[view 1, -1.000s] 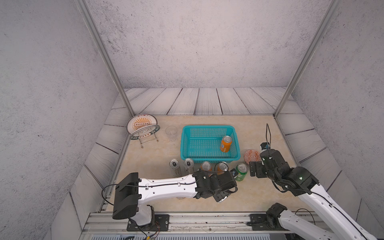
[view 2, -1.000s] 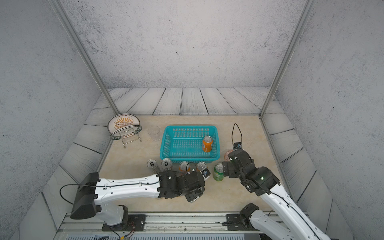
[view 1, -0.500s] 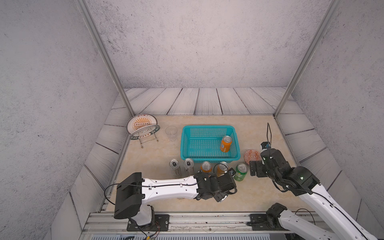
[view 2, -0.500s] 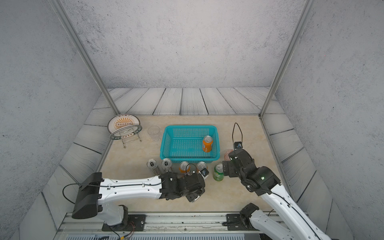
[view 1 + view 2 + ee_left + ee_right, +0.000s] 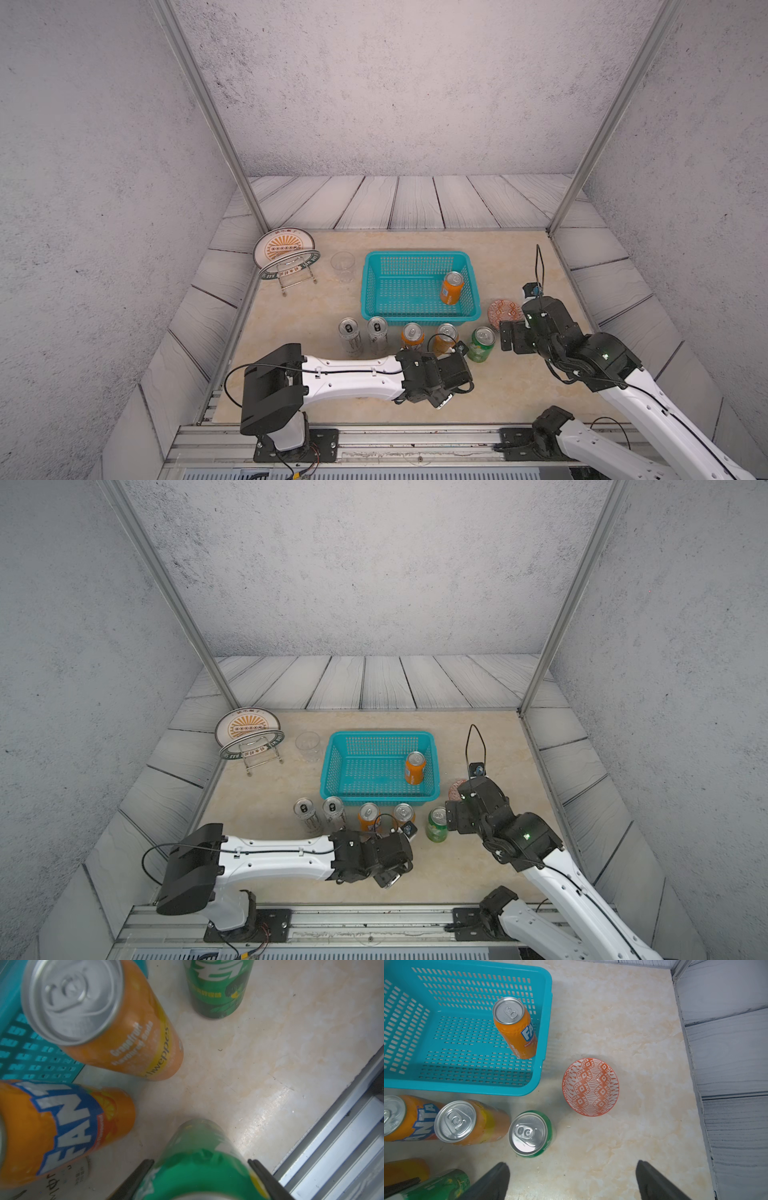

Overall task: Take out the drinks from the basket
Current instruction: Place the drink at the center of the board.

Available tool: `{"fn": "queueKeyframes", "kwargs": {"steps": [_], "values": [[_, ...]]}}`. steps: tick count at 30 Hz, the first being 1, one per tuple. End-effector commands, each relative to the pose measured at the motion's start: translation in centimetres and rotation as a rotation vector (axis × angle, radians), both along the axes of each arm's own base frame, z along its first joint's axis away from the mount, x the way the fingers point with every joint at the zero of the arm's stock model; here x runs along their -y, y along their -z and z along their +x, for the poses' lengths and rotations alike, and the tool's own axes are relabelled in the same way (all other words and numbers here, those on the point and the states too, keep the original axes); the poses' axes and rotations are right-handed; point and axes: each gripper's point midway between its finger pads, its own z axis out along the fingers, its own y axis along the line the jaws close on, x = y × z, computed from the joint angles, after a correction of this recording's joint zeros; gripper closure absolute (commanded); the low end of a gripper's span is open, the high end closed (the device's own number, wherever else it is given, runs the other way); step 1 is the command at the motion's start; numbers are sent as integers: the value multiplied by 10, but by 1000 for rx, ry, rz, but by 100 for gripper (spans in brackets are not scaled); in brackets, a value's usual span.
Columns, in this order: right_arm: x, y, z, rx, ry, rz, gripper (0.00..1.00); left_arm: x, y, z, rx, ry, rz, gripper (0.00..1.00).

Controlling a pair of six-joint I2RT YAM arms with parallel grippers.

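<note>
One orange can [image 5: 451, 288] remains in basket [image 5: 417, 255], right side, upright. Out already: row of cans [image 5: 412, 336], five, on table [image 5: 519, 386] just near of basket. Left gripper [image 5: 199, 1161] clamps green can [image 5: 199, 1145] beside row. Right gripper [image 5: 572, 1164] wide, empty.

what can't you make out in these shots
Green metal can in the left gripper: blurred, cut off by the left wrist view's edge; the left arm's black gripper hides it in both top views.
Orange metal can beside it: cut off by the right wrist view's edge; under that arm from above.
Two tall slim silver cans: label print too small in top views.
Right gripper: right wrist view shows only its fingertips.
</note>
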Motion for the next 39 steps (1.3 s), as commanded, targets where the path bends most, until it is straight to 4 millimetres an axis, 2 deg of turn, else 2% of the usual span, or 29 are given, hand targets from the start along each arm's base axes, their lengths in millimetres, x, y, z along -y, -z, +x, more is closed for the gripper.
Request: {"fn": "queueKeyframes", "kwargs": {"steps": [1, 15, 24, 33, 39], "values": [[3, -5, -1, 6, 17, -1, 1, 11, -4, 7, 34, -24, -51, 32], [3, -5, 0, 6, 18, 4, 0, 10, 11, 9, 44, -41, -40, 28], [2, -4, 0, 6, 16, 3, 1, 10, 8, 10, 47, -40, -41, 22], [2, -6, 1, 8, 14, 3, 0, 11, -10, 11, 61, -39, -78, 17], [1, -7, 2, 11, 11, 1, 1, 13, -37, 13, 80, -38, -133, 14]]}}
